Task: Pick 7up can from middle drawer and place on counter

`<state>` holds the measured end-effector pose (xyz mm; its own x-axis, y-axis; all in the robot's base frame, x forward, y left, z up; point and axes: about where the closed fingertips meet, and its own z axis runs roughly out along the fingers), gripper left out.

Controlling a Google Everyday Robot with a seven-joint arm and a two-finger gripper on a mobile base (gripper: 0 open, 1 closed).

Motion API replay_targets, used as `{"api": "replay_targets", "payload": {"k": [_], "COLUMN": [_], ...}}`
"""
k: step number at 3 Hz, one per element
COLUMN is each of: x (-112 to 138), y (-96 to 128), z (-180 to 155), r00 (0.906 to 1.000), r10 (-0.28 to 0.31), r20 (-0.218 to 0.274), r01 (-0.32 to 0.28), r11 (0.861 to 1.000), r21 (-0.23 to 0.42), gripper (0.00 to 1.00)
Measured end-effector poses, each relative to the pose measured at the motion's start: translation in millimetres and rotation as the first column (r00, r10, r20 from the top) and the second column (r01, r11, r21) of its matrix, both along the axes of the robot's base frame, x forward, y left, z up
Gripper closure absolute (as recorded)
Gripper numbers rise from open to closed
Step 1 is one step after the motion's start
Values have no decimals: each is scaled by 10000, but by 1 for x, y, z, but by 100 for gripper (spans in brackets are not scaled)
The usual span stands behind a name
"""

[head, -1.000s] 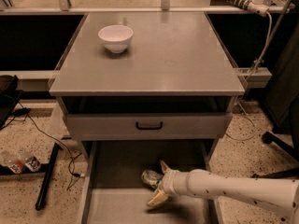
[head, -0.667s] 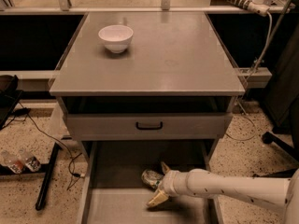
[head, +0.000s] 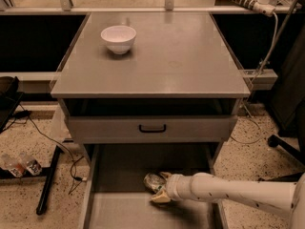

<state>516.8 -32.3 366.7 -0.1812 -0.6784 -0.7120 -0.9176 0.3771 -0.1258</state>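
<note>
Grasp step: my closing gripper (head: 161, 187) straddles the dented silvery 7up can (head: 152, 180) in the grey metal drawer (head: 119, 206); next, I should finish closing squarely.

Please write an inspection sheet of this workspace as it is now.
Surface: grey counter, a white bowl at its back left.
Job's things: 7up can in the open middle drawer, not on the counter.
Clutter: two bottles on the floor, left.
Grippers: gripper inside the drawer, at the can.
Cables: white cable hanging at right; black cable on floor, left.
Surroundings: speckled floor; drawer front with black handle above.
</note>
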Motion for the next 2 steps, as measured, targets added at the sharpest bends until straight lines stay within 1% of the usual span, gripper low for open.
{"api": "replay_targets", "payload": {"k": [1,2], "x": [0,0], "y": [0,0], "z": [0,0], "r00": [10000,10000], "r10": [1,3], "r20": [0,0], "r01": [-1,-3], "r11": [10000,10000], "r21": [0,-1], "gripper": [72,97]}}
